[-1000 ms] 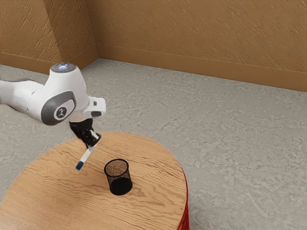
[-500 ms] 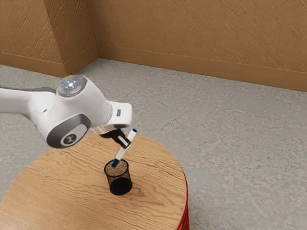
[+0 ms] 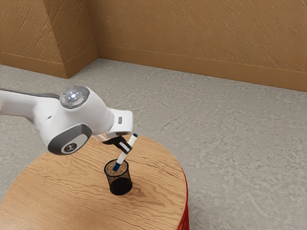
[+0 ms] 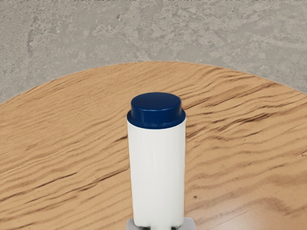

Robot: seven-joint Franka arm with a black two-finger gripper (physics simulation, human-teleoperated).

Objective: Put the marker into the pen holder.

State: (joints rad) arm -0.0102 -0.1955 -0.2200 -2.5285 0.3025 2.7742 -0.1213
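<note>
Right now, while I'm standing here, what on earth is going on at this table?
A robot arm is holding a white marker with blue ends in its black pincer. The marker is tilted, its lower end at the mouth of the black mesh pen holder on the round table. It looks about to go in, but the pincer hasn't let go.

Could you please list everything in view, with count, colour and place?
Marker: one, white with blue ends, tilted in the claw, lower end at the holder's mouth
Holder: one, black mesh, upright on the table
Table: one, light wood top with red side, under the holder
Floor: one, grey, around the table
Wall: one, brown, cornered, beyond the floor
Baseboard: one, brown, along the wall's foot
Arm: one, white and grey, from the exterior view's left
Claw: one, black, shut on the marker
</note>
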